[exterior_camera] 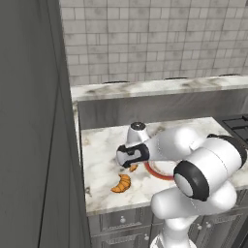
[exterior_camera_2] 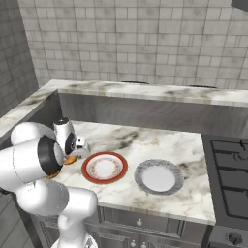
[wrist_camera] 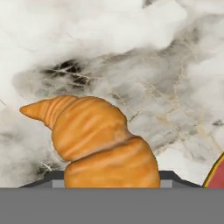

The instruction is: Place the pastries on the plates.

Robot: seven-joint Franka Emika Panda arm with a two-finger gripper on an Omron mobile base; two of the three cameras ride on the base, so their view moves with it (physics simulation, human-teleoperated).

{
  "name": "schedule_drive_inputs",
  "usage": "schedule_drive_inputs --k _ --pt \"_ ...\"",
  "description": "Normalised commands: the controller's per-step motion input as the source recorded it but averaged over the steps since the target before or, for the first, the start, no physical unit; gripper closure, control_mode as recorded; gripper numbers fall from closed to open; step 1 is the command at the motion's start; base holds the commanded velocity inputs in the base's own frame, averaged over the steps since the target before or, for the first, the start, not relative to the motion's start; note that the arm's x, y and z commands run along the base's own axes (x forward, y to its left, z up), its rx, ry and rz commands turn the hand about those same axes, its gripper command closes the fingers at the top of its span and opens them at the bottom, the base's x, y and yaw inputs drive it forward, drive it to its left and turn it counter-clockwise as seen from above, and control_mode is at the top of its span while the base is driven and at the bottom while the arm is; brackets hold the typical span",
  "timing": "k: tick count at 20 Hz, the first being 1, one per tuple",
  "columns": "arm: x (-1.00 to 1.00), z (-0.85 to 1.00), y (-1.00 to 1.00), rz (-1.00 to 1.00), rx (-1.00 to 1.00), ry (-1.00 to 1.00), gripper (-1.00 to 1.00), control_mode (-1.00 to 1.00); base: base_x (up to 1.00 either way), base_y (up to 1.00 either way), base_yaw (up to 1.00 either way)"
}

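Plates first, as the largest task things: red-rimmed plate [exterior_camera_2: 104,167] on the marble counter [exterior_camera_2: 160,145], grey-blue plate [exterior_camera_2: 159,177] just beside it on the stove side, the two apart by a narrow strip of marble. Both bare of pastry. In the left base view, red-rimmed plate [exterior_camera: 156,169] mostly hidden behind the white forearm, only an arc of rim showing.

Then the gripper [exterior_camera: 130,164]: low over the counter, just off the red-rimmed plate's edge on the side away from the stove. In the right base view, gripper [exterior_camera_2: 77,154] at that same rim, partly hidden by the arm's shoulder.

Smaller: loose croissant [exterior_camera: 121,183] flat on the marble, farther from the red-rimmed plate than the gripper is, toward the counter's front edge, apart from the hand.

Smallest showing: second croissant [exterior_camera: 132,167], a sliver of orange directly under the gripper, near the red-rimmed plate's rim. In the hand view, this second croissant [wrist_camera: 96,140] large and close, its thick end down at the fingertips, pointed end angled up and left, a corner of the red-rimmed plate [wrist_camera: 216,175] at the lower right. Fingertips showing on both sides of the pastry, with the pastry between them.
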Motion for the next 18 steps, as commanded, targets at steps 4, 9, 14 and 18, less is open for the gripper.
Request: schedule_drive_inputs --k 4,9,14,18 --pt "-0.06 0.99 -0.87 0.0 0.05 -0.21 1.0 -1.0 0.0 0.0 0.0" --pt "-0.17 0.87 -0.91 0.0 0.01 -0.23 1.0 -1.0 0.0 0.0 0.0" --pt "-0.2 0.93 -1.0 -0.01 0.0 0.01 1.0 -1.0 0.0 0.0 0.0" --pt "-0.13 0.73 -0.96 -0.1 0.0 0.19 1.0 -1.0 0.0 0.0 0.0"
